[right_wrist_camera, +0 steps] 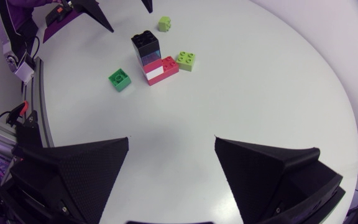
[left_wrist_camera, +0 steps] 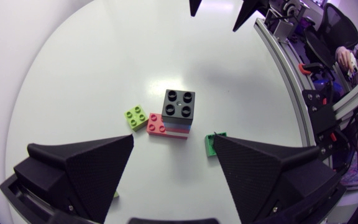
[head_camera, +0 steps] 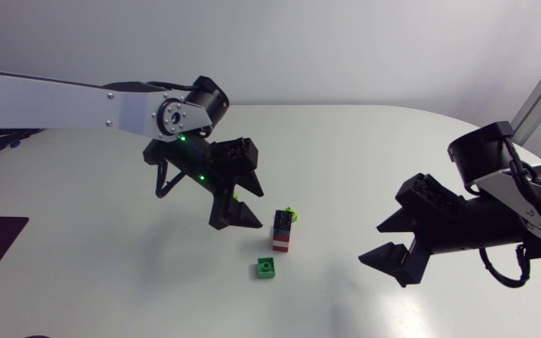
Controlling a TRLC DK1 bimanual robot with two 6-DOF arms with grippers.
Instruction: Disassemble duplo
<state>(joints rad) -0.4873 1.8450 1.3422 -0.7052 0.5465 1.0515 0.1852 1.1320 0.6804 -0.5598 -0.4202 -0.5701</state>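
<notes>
Duplo stack [head_camera: 283, 232] untouched; left jaws, right jaws spread, hovering.

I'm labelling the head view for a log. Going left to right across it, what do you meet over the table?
left claw → green brick → brick stack → right claw. The lime brick overlaps the stack, so I leave it out.
</notes>
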